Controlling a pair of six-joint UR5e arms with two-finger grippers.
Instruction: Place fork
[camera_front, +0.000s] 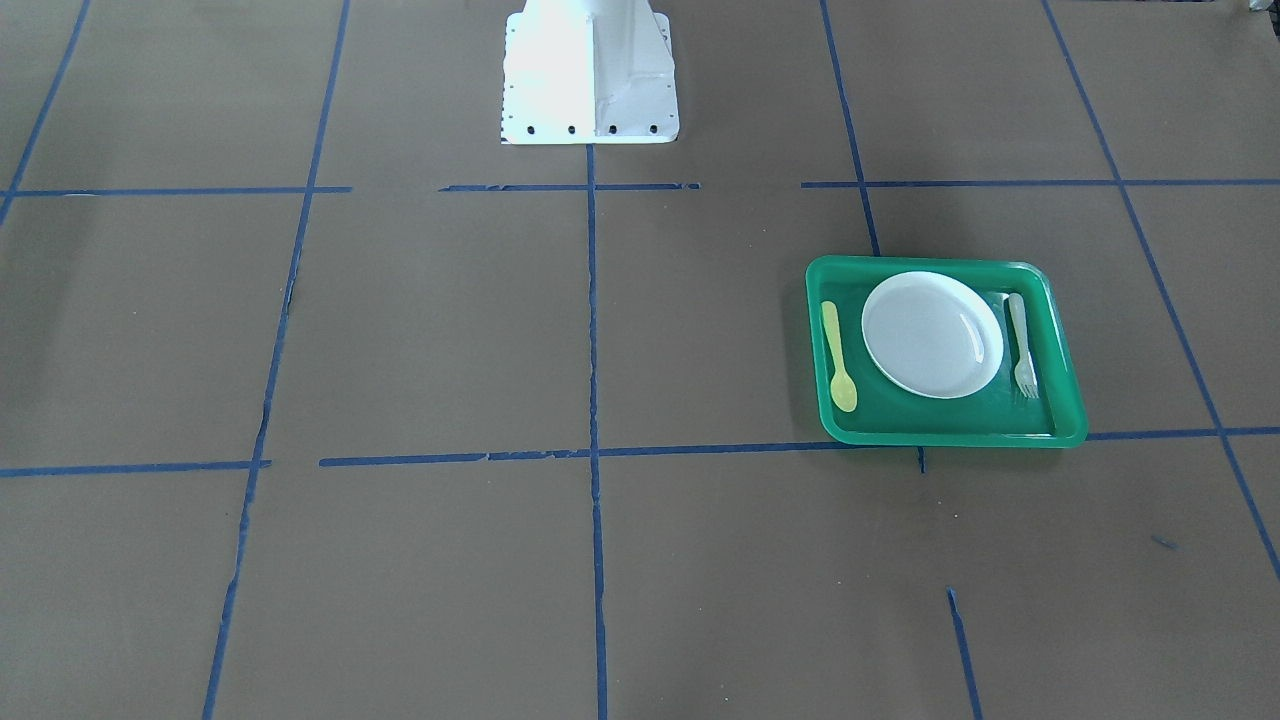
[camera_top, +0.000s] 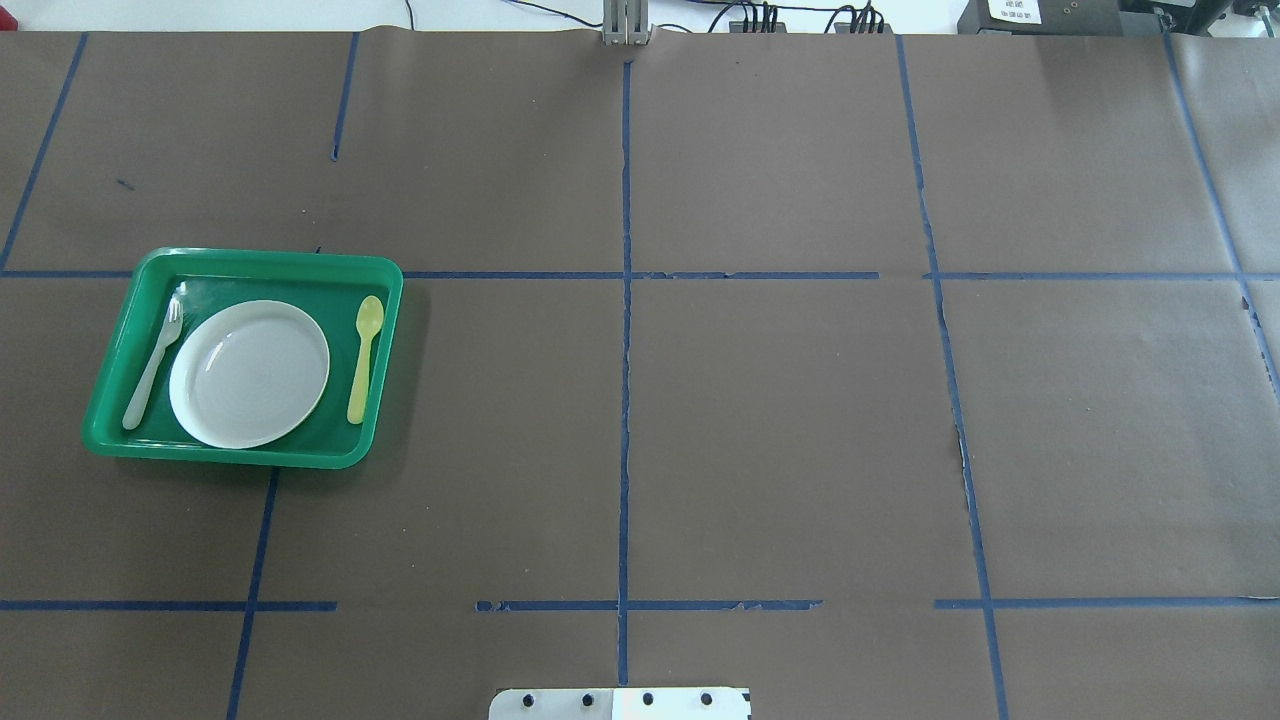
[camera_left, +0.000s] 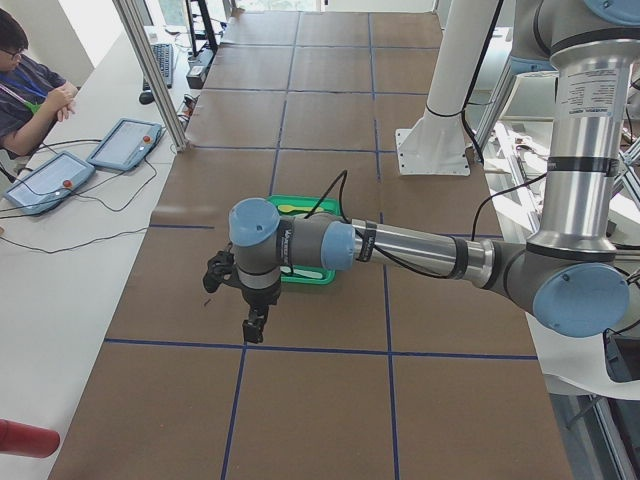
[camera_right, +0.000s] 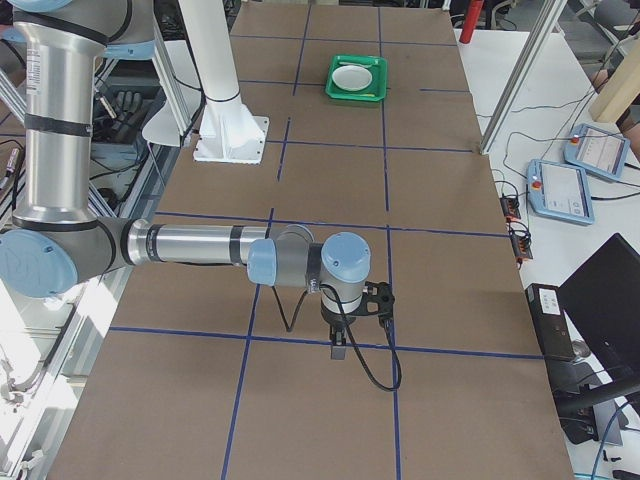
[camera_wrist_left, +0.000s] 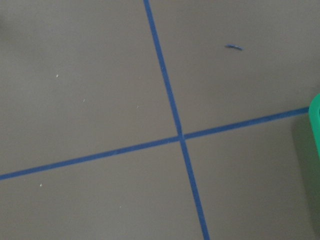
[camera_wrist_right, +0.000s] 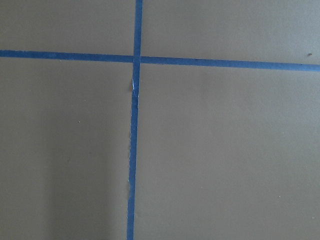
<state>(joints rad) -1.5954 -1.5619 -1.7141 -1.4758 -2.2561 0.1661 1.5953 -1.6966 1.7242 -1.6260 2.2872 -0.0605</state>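
The pale fork lies in the green tray, along one side of the white plate. The yellow spoon lies on the plate's other side. In the overhead view the fork is left of the plate in the tray. My left gripper hangs over the table beside the tray, holding nothing that I can see. My right gripper is far from the tray. Both show only in side views, so I cannot tell if they are open or shut.
The robot's white base stands at the table's middle edge. Blue tape lines cross the brown table. A corner of the tray shows in the left wrist view. An operator and tablets are at a side desk.
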